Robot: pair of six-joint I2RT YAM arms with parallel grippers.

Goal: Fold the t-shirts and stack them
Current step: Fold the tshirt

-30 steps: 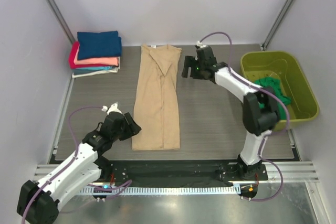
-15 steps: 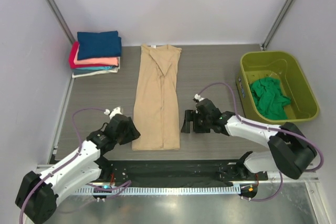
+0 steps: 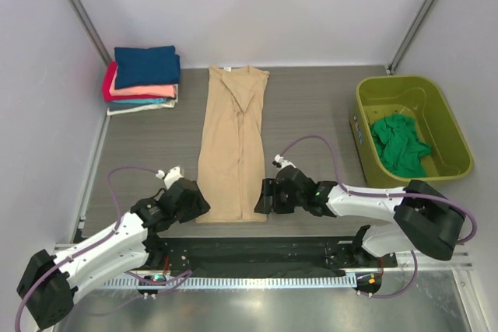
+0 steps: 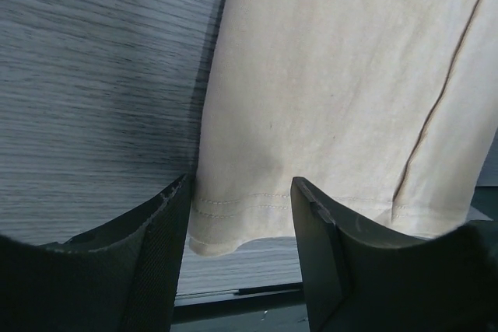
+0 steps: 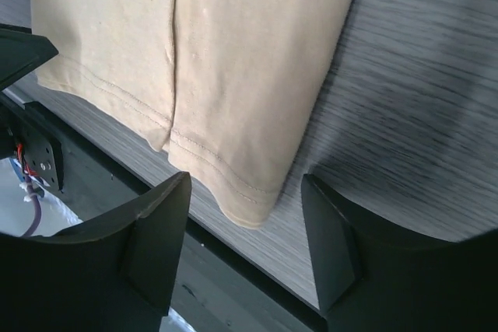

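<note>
Fingers apart, the left gripper (image 3: 198, 203) and right gripper (image 3: 261, 197) flank the near hem of the long tan cotton t-shirt (image 3: 233, 145); a lime-green rectangular plastic tub (image 3: 461, 145) sits well right.

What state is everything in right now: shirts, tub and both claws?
Tan t-shirt: folded lengthwise, lying flat.
Stacked t-shirts: folded, piled.
Green t-shirt: crumpled in the tub.
Left gripper: open, over a hem corner.
Right gripper: open, over the other hem corner.

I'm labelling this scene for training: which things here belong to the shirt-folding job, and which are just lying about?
Job:
tan t-shirt
folded stack
crumpled green t-shirt

Lying about:
lime-green tub, which holds the green one
table
</note>
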